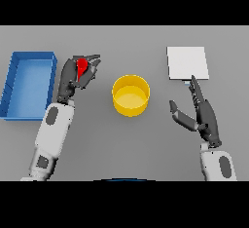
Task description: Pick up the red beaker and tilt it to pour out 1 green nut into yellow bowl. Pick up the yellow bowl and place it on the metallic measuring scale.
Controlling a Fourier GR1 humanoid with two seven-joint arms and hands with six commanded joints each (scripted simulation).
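Head view: red beaker (81, 68) (left hand (73, 78)).

So here's what my arms look like from up top. Both forearms are chunky rounded white shells with a smooth, glossy-ish finish, and each one has a dark grey oval patch set into the upper face. The left forearm also shows a second grey patch lower down, closer to the elbow, more squarish. At each wrist the white casing stops and a dark collar takes over. My dark charcoal left hand (73, 78) and dark charcoal right hand (204, 117) are the same near-black grey all over, with slim segmented fingers, a stubbier thumb and a blocky palm. I can't make out any cables, screws or printed markings anywhere.
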